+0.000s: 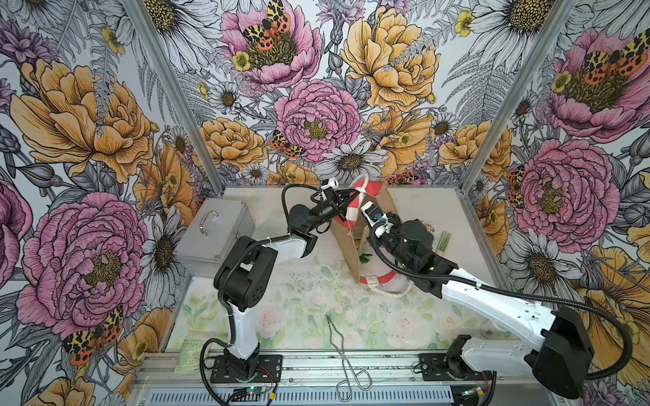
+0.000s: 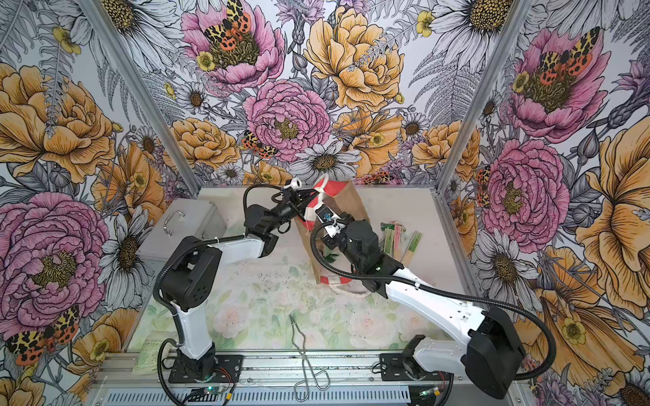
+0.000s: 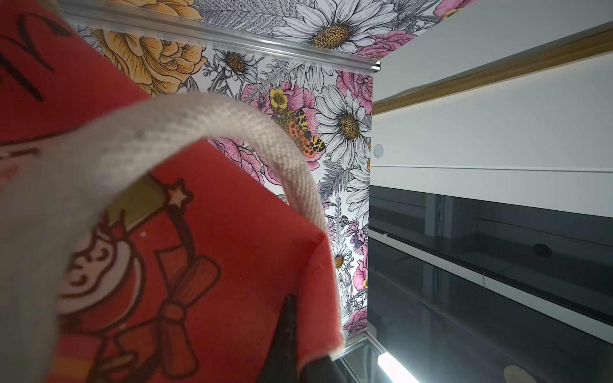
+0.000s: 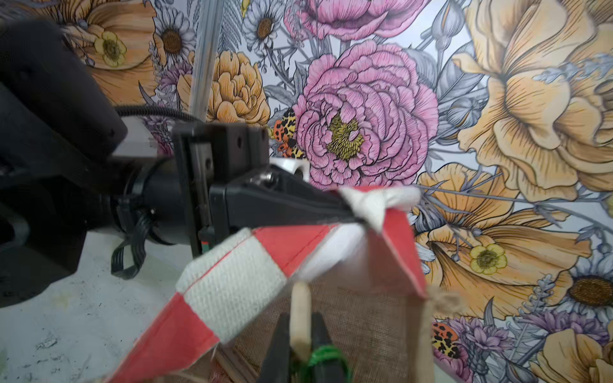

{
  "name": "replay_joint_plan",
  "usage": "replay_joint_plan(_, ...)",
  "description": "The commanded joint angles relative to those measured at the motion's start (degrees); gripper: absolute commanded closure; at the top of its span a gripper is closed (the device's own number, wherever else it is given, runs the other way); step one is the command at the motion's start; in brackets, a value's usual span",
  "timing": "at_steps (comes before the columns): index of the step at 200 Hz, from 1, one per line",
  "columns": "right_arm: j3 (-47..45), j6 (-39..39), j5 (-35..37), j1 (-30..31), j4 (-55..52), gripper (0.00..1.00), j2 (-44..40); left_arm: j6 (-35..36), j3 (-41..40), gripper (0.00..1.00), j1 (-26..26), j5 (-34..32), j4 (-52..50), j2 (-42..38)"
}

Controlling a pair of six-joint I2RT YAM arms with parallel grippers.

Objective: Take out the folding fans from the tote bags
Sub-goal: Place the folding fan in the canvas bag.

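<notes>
The tote bag, tan jute with red-and-white striped panels, stands tilted at the back of the table. My left gripper is shut on its top striped rim, beside a white handle. My right gripper is at the bag's mouth, shut on a folding fan: a pale wooden slat with a green cord at the jaws. In both top views its fingers are hidden behind the wrist. Other folding fans lie on the table right of the bag.
A grey metal case stands at the left. Metal tongs lie near the front edge. The bag's lower handle trails on the table. A green-printed paper lies at the front left corner.
</notes>
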Motion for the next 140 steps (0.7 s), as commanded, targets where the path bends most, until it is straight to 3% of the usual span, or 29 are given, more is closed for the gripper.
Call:
replay_joint_plan(1, -1.96, 4.20, 1.58, -0.67, 0.78, 1.00, 3.94, -1.85, -0.30, 1.00, -0.37, -2.53, 6.49, -1.02)
replay_joint_plan(28, -2.15, 7.64, 2.16, -1.18, 1.06, 1.00, 5.97, -1.41, -1.26, 1.00, 0.51, -2.65, 6.49, -2.11)
replay_joint_plan(97, -5.33, 14.21, 0.36, -2.31, -0.45, 0.54, 2.84, -1.75, -1.56, 1.00, 0.56, -3.09, 6.52, -2.61)
replay_joint_plan(140, -5.75, 20.45, -3.68, -4.35, -5.58, 0.43, -1.03, -2.68, -0.38, 1.00, -0.02, -3.64, 6.54, -2.52)
